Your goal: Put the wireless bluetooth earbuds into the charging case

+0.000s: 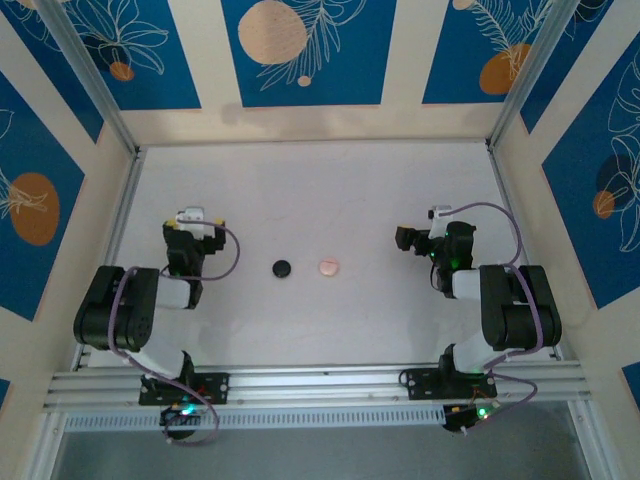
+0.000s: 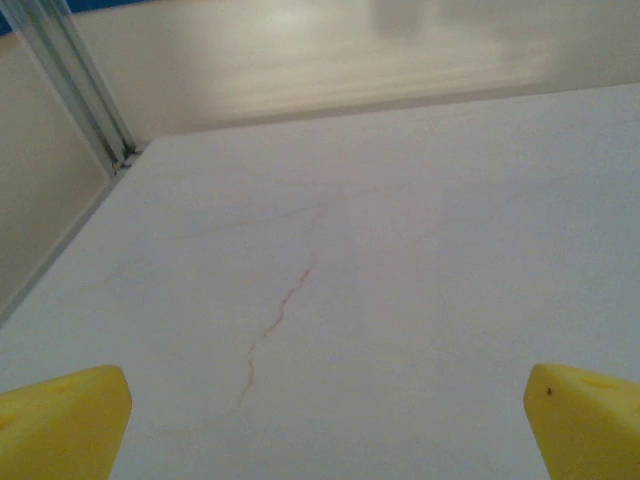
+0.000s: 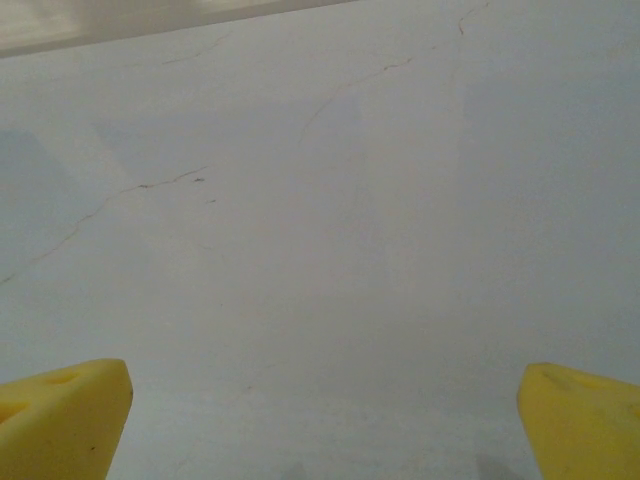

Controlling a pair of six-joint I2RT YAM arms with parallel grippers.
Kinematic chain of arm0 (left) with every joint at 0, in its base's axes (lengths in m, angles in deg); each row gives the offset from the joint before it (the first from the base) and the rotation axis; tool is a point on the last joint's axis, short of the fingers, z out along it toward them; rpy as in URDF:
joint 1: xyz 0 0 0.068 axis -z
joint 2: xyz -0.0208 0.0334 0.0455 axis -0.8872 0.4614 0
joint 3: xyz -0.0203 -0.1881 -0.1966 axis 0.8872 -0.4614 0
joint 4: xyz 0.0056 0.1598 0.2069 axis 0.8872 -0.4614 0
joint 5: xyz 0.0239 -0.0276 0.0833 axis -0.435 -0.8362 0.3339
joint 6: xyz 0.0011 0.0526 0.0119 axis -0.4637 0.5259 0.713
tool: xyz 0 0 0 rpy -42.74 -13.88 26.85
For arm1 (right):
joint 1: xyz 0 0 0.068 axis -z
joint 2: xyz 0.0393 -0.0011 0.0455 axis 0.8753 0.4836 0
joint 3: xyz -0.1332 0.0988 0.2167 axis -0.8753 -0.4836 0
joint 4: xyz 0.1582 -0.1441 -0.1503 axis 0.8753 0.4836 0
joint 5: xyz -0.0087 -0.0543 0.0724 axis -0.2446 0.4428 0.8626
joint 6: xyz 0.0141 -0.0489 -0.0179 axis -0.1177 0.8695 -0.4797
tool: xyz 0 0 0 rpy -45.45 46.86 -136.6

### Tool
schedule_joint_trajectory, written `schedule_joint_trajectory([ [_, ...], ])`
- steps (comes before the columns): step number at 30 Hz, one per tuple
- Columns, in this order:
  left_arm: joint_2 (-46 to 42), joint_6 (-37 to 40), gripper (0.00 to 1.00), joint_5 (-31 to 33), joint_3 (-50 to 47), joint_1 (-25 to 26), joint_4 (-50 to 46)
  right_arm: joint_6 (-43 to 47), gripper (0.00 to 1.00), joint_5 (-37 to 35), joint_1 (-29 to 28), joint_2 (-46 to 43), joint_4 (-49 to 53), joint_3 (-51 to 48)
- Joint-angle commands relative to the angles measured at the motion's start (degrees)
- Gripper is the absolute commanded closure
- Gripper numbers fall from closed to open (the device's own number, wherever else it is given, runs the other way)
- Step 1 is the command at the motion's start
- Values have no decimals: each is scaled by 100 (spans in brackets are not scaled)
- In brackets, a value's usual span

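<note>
Two small round charging cases lie near the table's middle: a black case [image 1: 282, 268] and, just to its right, a pale pink case [image 1: 329, 267]. At this size I cannot tell whether their lids are open. The earbuds are out of view. My left gripper [image 1: 193, 214] hovers left of the black case, and in the left wrist view [image 2: 325, 430] its yellow fingertips [image 2: 70, 420] stand wide apart over bare table. To the right of the pink case, my right gripper [image 1: 407, 238] is open too [image 3: 325, 425], with nothing between its fingers.
The white table [image 1: 320, 190] is walled on three sides, with metal rails along the left edge [image 1: 125, 210] and right edge [image 1: 510, 200]. Both wrist views show hairline cracks [image 2: 275, 320] in the surface. A metal beam [image 1: 320, 380] crosses the near edge.
</note>
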Motion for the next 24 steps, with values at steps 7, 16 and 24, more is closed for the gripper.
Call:
schedule_joint_trajectory([
  [7,-65,-191,0,-632,28,-36,-508,160,1,-3,-33,0,-190,119],
  [16,-53,-85,0,-915,111,-31,-668,158,1,5,-33,-8,-196,120],
  [24,-67,-216,0,-564,11,-35,-473,162,1,5,-33,-5,-210,111],
])
